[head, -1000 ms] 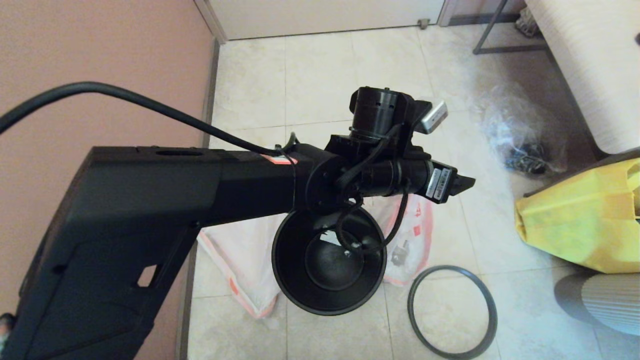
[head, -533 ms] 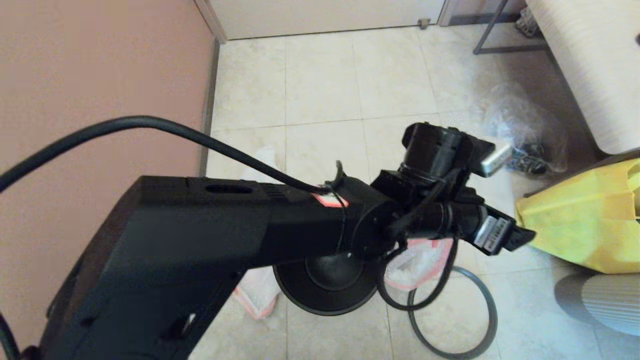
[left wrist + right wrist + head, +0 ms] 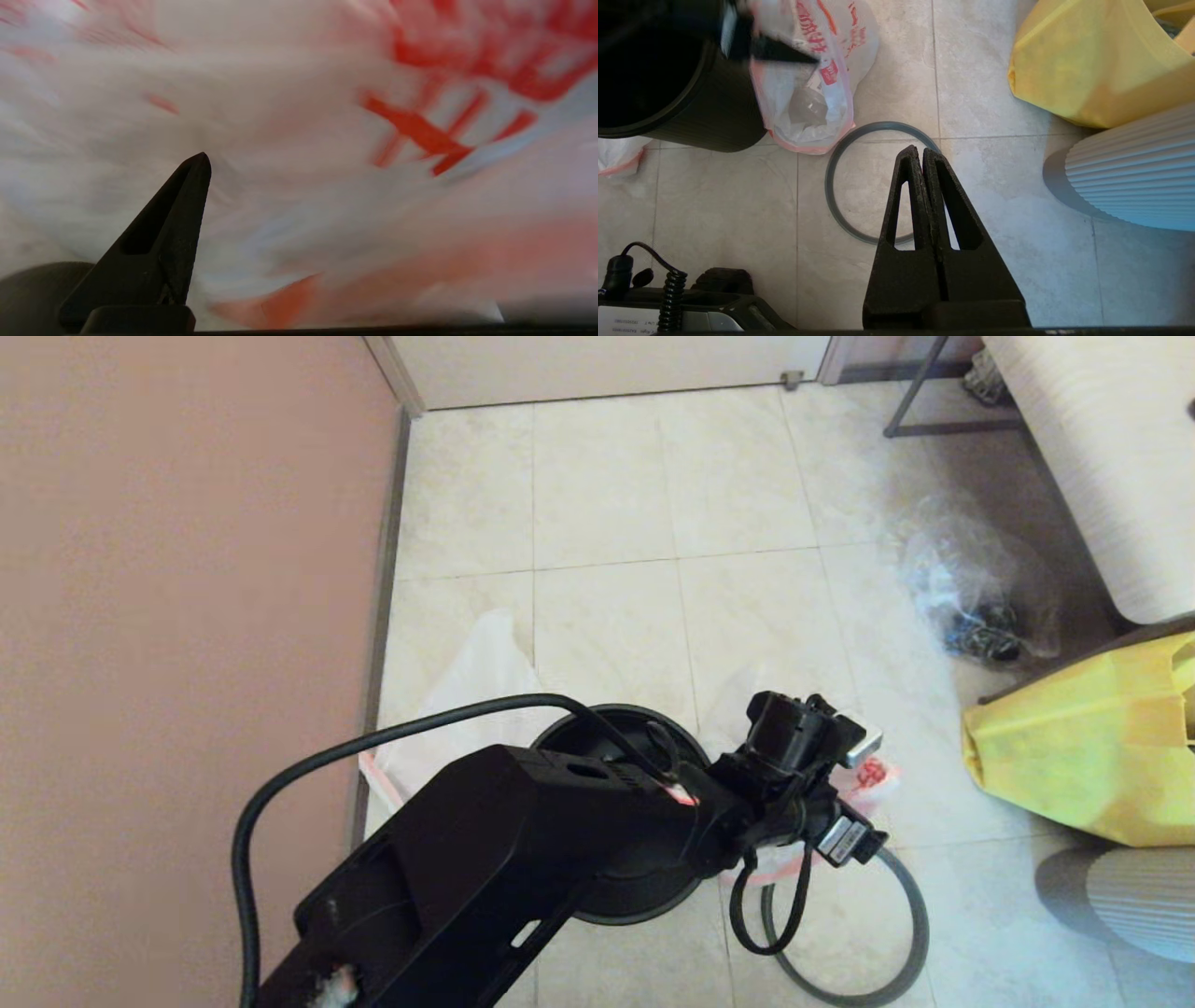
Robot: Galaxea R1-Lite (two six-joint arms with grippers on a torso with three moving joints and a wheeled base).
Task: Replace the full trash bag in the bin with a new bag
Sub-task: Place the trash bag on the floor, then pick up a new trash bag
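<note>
The left arm reaches out low over the floor, its forearm crossing above the bin (image 3: 597,733) and its wrist bent down toward the white bag with red print (image 3: 817,93) that lies against the bin's side. The left gripper (image 3: 784,53) sits right at that bag, just beyond the bin's rim; in the left wrist view the bag (image 3: 373,140) fills the frame close ahead, and only one finger (image 3: 163,233) shows, with bag film wide beside it, so the jaws stand spread apart and nothing is pinched between them. The bin stands upright and open, directly under the forearm, behind the gripper. The dark-grey hoop (image 3: 901,943) lies flat on the tiles, just beside the gripper on the side away from the bin. The right gripper (image 3: 923,154) hangs parked above the hoop (image 3: 840,196), pointing down, its fingers pressed together on nothing. Well off from the left gripper sit a yellow bag (image 3: 1083,756) and a clear plastic bag (image 3: 971,597).
</note>
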